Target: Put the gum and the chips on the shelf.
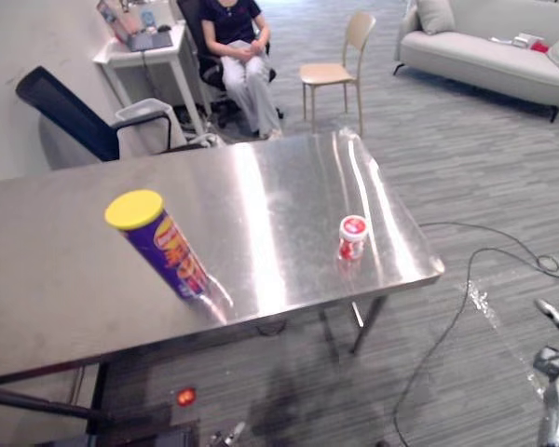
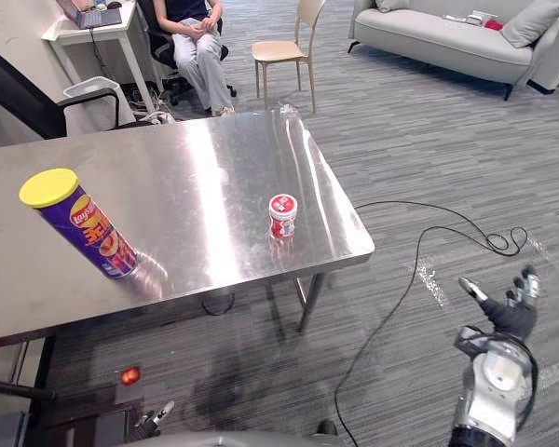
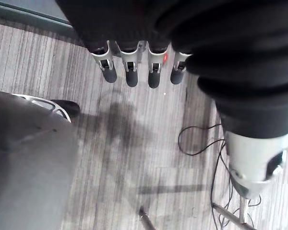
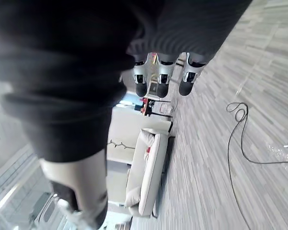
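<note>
Since neither hand has anything in it yet, this looks like the very start to me. Left eye view: the chips can (image 1: 163, 244) stands on end with its yellow lid up (it looks like it leans, probably just the camera angle). It's close to the front edge of the steel tabletop (image 1: 289, 177), toward the left half. The gum tub (image 1: 352, 237) sits upright near the front right corner, a little in from the right edge and well apart from the can. Beyond the far edge there's a person (image 1: 238, 47) sitting in an office chair, a beige chair (image 1: 340, 65), a grey sofa (image 1: 484, 51) and a black chair (image 1: 70, 116) off to the left, all on striped grey carpet (image 1: 466, 168). Right eye view: the right hand (image 2: 505, 318) hangs low over the carpet off the front right corner, fingers and thumb spread, nothing held. The gum is up and to the left of it and way nearer than the chips, so I'd guess the right arm takes the gum and the can falls to the left one. Left wrist view: the left hand (image 3: 131, 72) has its fingers straight in a row, empty, with carpet under them. Right wrist view: same story, straight fingers side by side, holding nothing, pointing out over the carpet with the sofa past them.
</note>
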Motion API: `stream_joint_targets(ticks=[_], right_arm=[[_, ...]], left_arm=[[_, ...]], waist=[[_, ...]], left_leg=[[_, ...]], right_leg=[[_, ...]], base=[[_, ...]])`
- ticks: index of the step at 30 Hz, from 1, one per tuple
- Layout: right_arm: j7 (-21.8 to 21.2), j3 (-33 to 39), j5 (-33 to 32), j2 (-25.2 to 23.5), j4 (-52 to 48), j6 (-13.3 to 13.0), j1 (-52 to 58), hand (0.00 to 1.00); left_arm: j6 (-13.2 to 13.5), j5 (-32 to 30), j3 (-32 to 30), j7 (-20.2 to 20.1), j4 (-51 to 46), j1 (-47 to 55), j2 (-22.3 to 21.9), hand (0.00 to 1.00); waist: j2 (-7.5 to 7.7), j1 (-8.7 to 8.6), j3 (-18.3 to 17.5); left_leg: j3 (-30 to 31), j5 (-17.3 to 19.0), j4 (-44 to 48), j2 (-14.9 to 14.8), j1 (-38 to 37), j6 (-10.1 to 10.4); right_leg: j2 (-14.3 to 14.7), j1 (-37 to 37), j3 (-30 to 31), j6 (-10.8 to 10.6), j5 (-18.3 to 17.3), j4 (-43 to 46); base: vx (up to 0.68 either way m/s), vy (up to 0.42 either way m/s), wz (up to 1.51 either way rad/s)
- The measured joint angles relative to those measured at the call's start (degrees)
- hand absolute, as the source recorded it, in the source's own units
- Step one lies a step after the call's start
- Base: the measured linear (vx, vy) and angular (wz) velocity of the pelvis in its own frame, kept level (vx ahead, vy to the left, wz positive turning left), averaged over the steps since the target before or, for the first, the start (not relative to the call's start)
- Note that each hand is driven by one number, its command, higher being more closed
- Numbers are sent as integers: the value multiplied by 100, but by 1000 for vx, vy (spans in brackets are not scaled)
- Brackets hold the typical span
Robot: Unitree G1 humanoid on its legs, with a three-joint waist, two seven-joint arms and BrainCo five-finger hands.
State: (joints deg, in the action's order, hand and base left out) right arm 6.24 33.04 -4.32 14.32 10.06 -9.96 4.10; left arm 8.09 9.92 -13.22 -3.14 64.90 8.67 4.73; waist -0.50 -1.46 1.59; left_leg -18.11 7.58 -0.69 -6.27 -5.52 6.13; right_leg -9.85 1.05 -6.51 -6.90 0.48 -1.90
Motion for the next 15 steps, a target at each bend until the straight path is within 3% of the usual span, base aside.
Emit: stream_joint_targets(ticks=[6,15], right_arm=[[-574,-473,175,35,-1419,-128,458,0],[-1290,-1410,-79,166,-1768,-260,666,0]], left_arm=[[-1,-4,78,-83,-3,23,41,0],[-4,-85,270,-189,11,107,140,0]], waist=[[23,-3,1],[65,9,-38]], left_leg=[[161,2,123,0,101,0],[433,-49,197,3,273,-28]], right_leg=[[5,-13,-111,-6,-4,-1],[-11,-25,-337,-11,1,2]], base=[[-67,-32,6],[-18,-8,14]])
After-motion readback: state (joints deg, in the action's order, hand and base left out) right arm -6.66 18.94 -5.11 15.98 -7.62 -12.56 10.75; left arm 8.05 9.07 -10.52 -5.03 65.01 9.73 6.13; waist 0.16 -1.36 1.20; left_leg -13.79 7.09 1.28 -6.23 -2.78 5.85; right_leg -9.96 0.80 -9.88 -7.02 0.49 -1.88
